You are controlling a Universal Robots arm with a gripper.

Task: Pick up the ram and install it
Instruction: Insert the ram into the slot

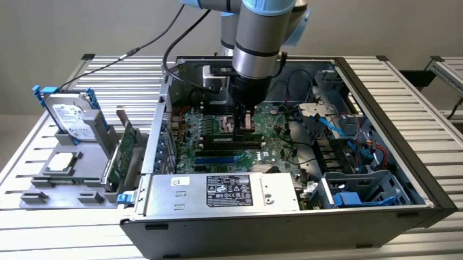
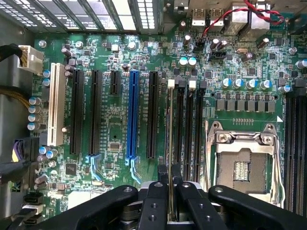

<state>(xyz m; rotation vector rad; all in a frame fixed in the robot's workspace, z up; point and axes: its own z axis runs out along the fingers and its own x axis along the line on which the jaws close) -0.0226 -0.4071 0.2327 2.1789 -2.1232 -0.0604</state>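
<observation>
Tool (image 1: 244,120) down inside PC case (image 1: 405,162), over motherboard (image 2: 115,129). Wrist view: tool clamped on ram (image 2: 170,124), stick seen edge-on betw. two black fingers (image 2: 153,201). Ram runs parallel w/ memory slots (image 2: 184,129), lined up at slot on side nearest blue slot (image 2: 133,115); can't tell if seated. CPU socket (image 2: 242,165) on far side of mem slots. Exterior view's left: hard drive (image 1: 72,116) and expansion card (image 1: 123,154) upright in grey holder on bench (image 1: 43,238), well apart from tool.
</observation>
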